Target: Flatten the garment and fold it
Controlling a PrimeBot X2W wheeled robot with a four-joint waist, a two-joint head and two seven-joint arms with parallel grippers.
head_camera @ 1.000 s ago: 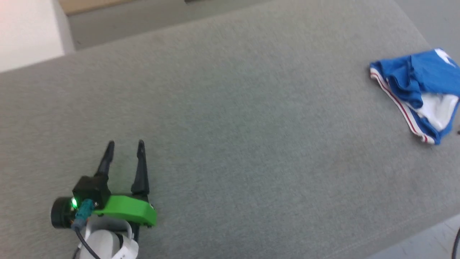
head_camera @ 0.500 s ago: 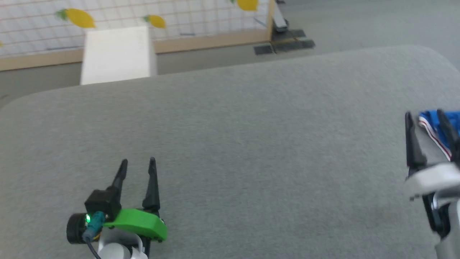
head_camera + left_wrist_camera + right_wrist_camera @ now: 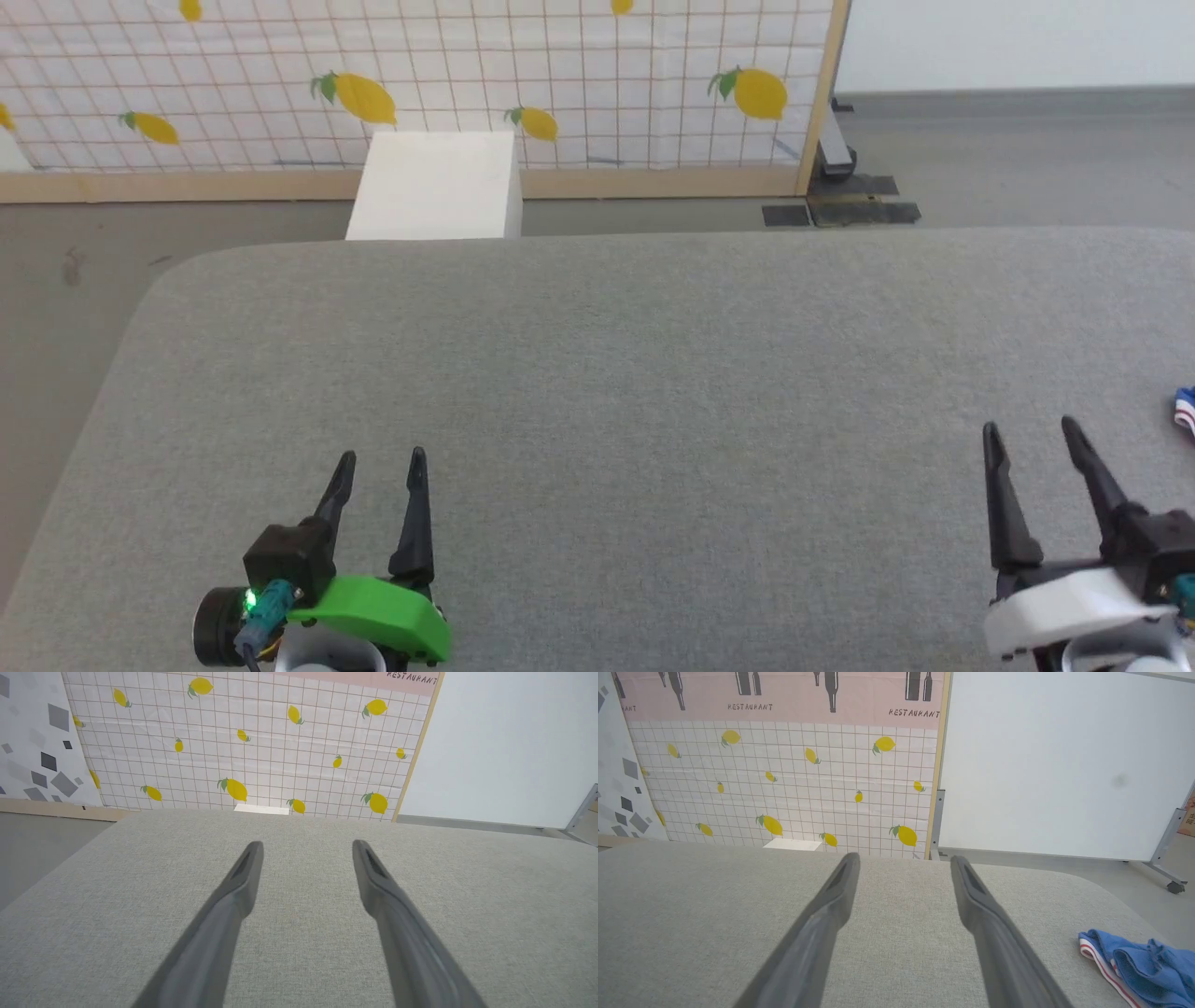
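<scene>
The left gripper (image 3: 383, 454) and the right gripper (image 3: 1028, 425) stand wide open, holding nothing, over the grey table (image 3: 597, 373). The garment (image 3: 1148, 961) (crumpled) lies near the table's right edge, apart from the right gripper. A white box (image 3: 434, 187) stands beyond the table.

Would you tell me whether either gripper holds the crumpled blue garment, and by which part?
Nothing is held: the left gripper and right gripper are open and empty; the crumpled royal-blue garment lies untouched on the grey fabric surface.

The left gripper (image 3: 383, 454) sits low on the robot's left, jaws spread wide and empty, fingers (image 3: 414, 513) pointing forward. The right gripper (image 3: 1027, 425) mirrors it, jaws equally apart. Its wrist is cropped, seemingly level.
</scene>
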